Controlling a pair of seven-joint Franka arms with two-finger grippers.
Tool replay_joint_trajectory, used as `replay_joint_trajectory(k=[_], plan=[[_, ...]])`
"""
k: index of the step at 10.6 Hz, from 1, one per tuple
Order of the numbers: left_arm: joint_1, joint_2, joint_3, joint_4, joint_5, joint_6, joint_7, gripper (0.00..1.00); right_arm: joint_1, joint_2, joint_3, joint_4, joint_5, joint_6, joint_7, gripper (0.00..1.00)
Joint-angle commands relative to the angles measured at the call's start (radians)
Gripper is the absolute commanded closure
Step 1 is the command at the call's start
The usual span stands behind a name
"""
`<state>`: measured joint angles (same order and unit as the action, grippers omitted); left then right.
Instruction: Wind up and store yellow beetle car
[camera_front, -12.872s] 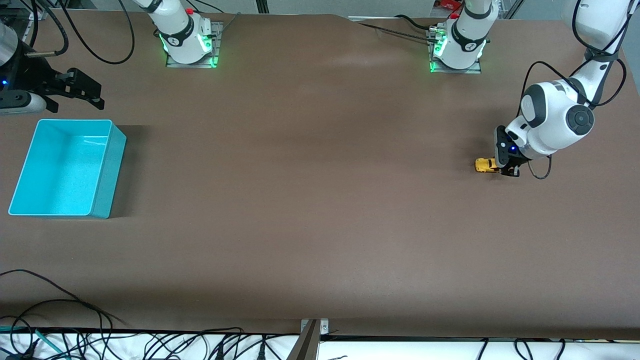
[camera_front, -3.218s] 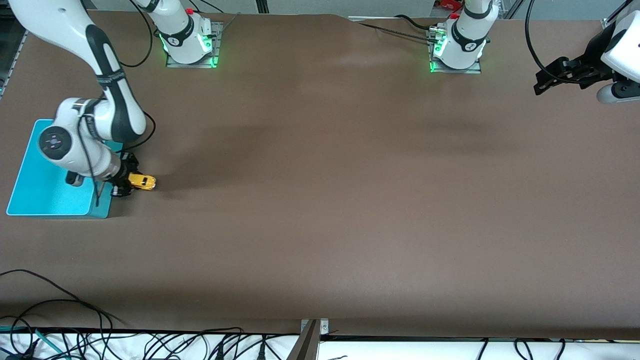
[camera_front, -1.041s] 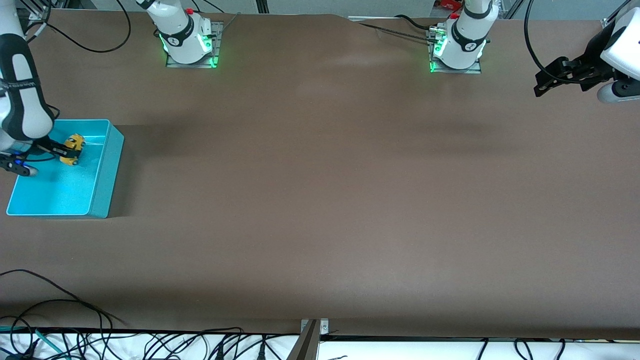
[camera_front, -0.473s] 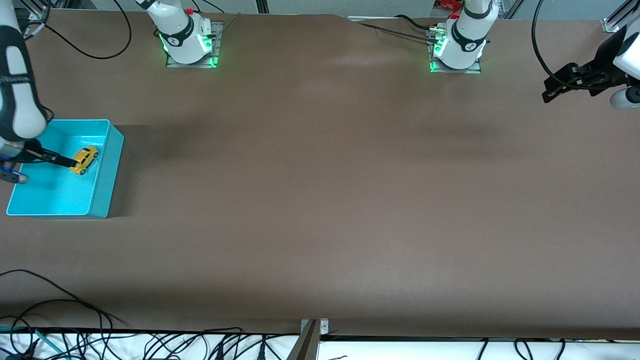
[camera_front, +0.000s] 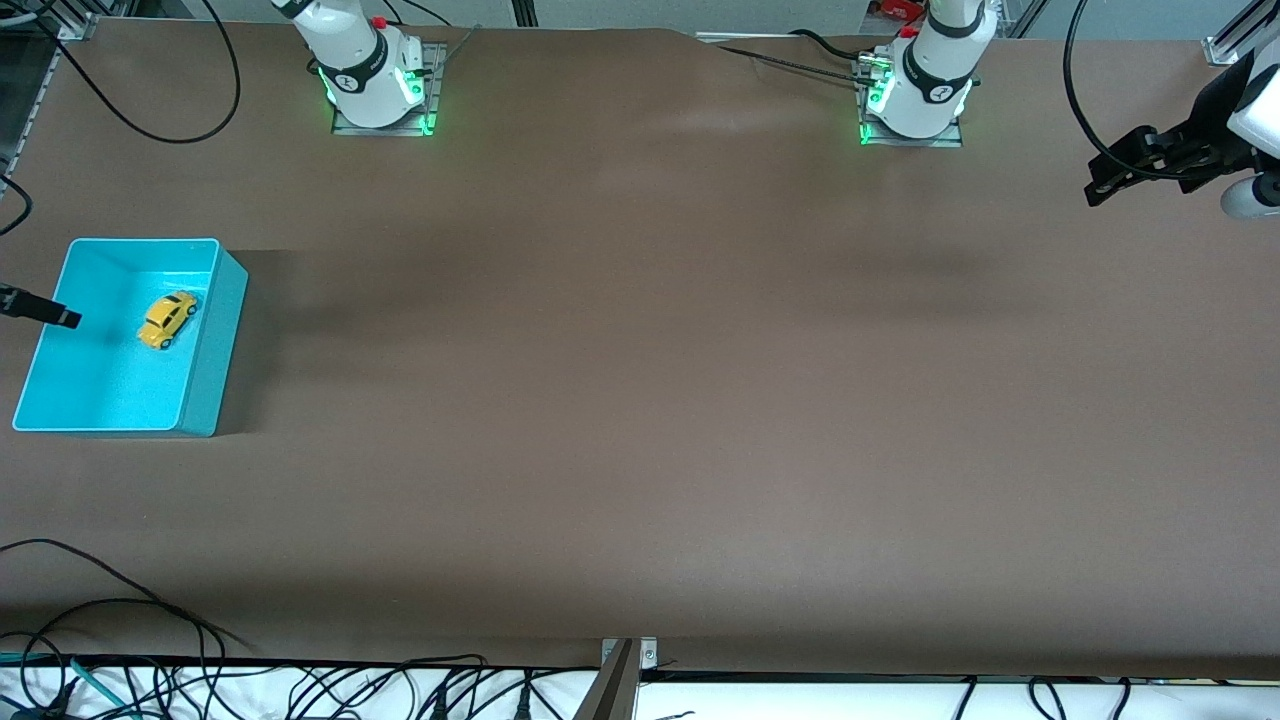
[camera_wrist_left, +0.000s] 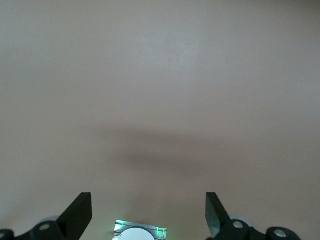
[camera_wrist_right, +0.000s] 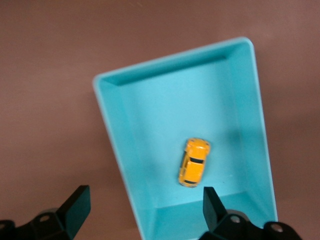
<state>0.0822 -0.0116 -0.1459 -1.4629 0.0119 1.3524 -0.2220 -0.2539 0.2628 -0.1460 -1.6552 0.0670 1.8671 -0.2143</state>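
Observation:
The yellow beetle car (camera_front: 167, 319) lies on its wheels on the floor of the turquoise bin (camera_front: 216, 345), near the wall on the arm bases' side. In the right wrist view the car (camera_wrist_right: 194, 161) lies free in the bin (camera_wrist_right: 170, 59). My right gripper (camera_wrist_right: 145, 206) is open and empty, high over the bin's rim at the right arm's end. One of its fingers (camera_front: 45, 311) shows at the front view's edge. My left gripper (camera_front: 1100, 178) is open and empty, and waits in the air over the table's left-arm end; it also shows in the left wrist view (camera_wrist_left: 148, 211).
The brown table top (camera_front: 640, 350) is bare between the bin and the left arm's end. The two arm bases (camera_front: 375, 80) stand along the table's edge farthest from the front camera. Cables (camera_front: 250, 685) lie below the near edge.
My right gripper has let go of the car, which now rests in the bin. The right arm has drawn away toward the table's end. The left arm has moved up.

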Motion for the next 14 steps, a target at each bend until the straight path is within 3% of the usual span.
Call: replay_joint_trajectory(k=[1,4,7,9,14], plan=[[0.002,0.015,-0.006,0.033,0.019,-0.009,0.003,0.00,0.043,-0.094,0.075,0.031,0.010,-0.051,-0.007,0.00],[0.002,0.015,-0.007,0.033,0.020,-0.010,0.003,0.00,0.178,-0.238,0.075,-0.081,-0.009,-0.045,0.036,0.00],[0.004,0.015,-0.006,0.032,0.034,-0.010,0.004,0.00,0.258,-0.316,0.085,-0.150,-0.058,-0.072,0.182,0.00],[0.005,0.019,-0.006,0.030,0.034,-0.010,0.004,0.00,0.258,-0.315,0.112,-0.143,-0.099,-0.112,0.184,0.00],[-0.001,0.019,-0.009,0.027,0.034,-0.039,0.000,0.00,0.257,-0.289,0.114,-0.065,-0.090,-0.218,0.181,0.00]])
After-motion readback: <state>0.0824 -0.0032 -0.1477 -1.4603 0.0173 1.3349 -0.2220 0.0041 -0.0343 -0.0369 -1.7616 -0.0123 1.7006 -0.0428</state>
